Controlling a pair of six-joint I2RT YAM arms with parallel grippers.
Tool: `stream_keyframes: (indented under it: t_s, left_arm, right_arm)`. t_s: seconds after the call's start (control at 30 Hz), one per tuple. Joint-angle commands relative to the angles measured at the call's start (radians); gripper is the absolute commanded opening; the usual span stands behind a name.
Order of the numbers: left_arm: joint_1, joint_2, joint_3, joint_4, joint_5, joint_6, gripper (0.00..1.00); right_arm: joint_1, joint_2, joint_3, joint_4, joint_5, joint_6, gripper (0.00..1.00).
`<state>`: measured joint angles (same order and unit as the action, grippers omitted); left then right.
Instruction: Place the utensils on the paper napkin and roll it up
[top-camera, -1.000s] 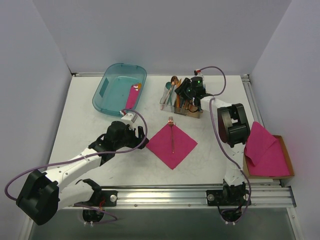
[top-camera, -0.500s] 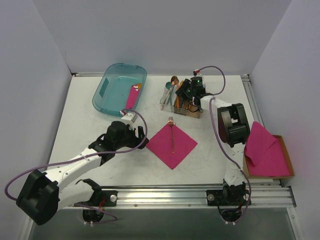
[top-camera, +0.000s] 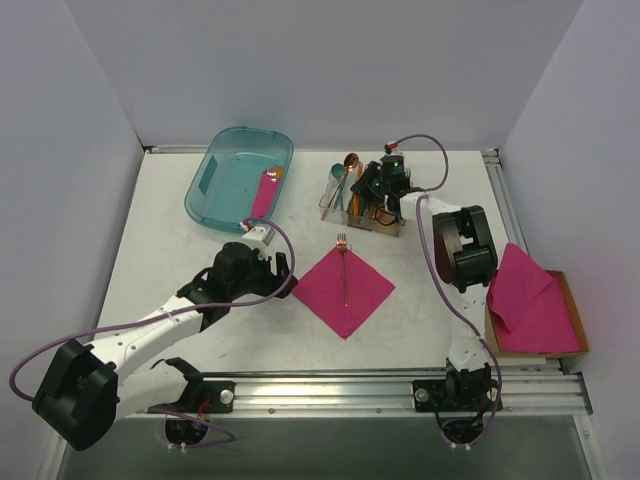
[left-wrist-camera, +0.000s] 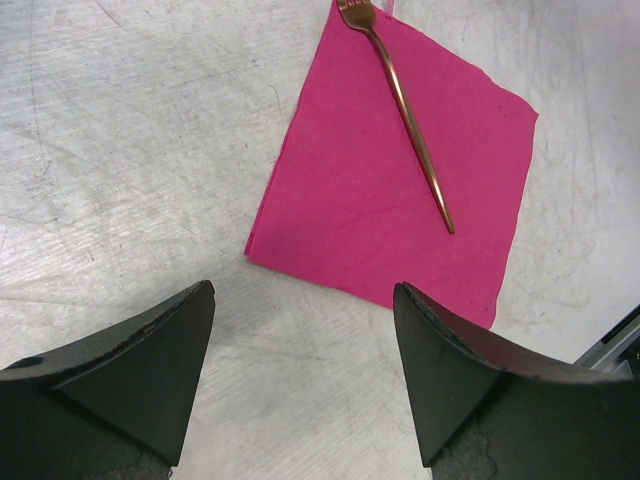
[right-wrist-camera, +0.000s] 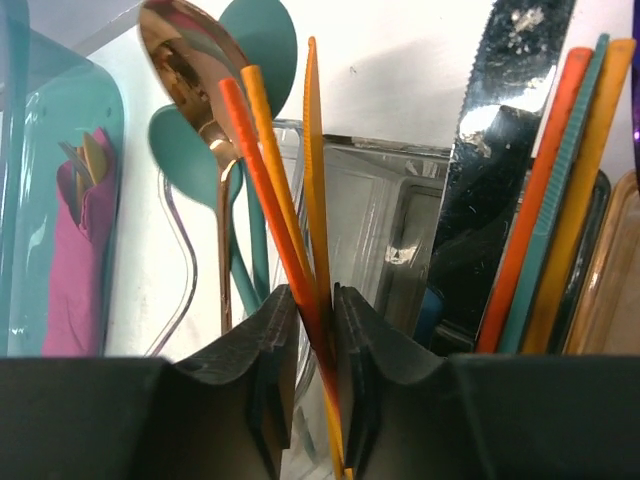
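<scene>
Left gripper (left-wrist-camera: 305, 300) — jaws wide apart above the surface (left-wrist-camera: 120, 150), beside paper napkin (left-wrist-camera: 350, 210) bearing a fork (left-wrist-camera: 405, 110). Right gripper (right-wrist-camera: 315, 310) — clamped on orange utensil (right-wrist-camera: 312, 150) in holder (right-wrist-camera: 400, 210).

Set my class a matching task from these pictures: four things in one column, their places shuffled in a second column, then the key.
1 fork
2 rolled pink bundle
3 pink stack
4 right gripper

A in the teal tray
B shut on an orange handle in the clear holder
C on the paper napkin
D in the cardboard box

Pairs: 1-C, 2-A, 3-D, 4-B
</scene>
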<state>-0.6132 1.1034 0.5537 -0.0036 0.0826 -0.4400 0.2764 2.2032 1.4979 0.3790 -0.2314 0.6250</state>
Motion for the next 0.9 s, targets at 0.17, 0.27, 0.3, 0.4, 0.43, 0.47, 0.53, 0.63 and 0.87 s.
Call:
stream_keyframes:
  t_s: [0.17,0.27,0.3,0.4,0.43,0.47,0.53,0.63,0.87]
  left_arm:
    - [0.006,-0.01,0.008,0.033,0.0,0.014,0.81]
    - [0.006,-0.008,0.008,0.034,0.0,0.014,0.81]
    - [0.006,-0.008,0.009,0.034,0.0,0.014,0.81]
    - [0.006,-0.008,0.009,0.033,0.0,0.014,0.81]
    - [0.006,-0.01,0.009,0.033,-0.001,0.014,0.81]
    - [0.006,-0.01,0.009,0.033,-0.001,0.014,0.81]
    - [0.006,-0.013,0.008,0.033,-0.001,0.014,0.81]
    - [0.006,-0.014,0.008,0.033,-0.003,0.014,0.81]
    - [0.006,-0.014,0.008,0.031,-0.007,0.014,0.81]
  right_arm:
    - [-0.002,-0.028,0.002,0.061,-0.036,0.005,0.08]
    - [-0.002,-0.045,-0.004,0.069,-0.037,0.004,0.08]
    - [0.0,-0.051,-0.008,0.072,-0.037,0.004,0.08]
    - [-0.003,-0.065,-0.019,0.086,-0.037,0.002,0.01]
    - [-0.003,-0.066,-0.024,0.103,-0.039,0.004,0.0]
    - [-0.003,-0.074,-0.036,0.11,-0.04,0.005,0.0]
    - [-0.003,-0.083,-0.047,0.133,-0.042,0.002,0.0]
    - [-0.005,-0.108,-0.073,0.164,-0.034,-0.004,0.0]
    - [-0.006,-0.197,-0.123,0.238,-0.016,-0.044,0.0]
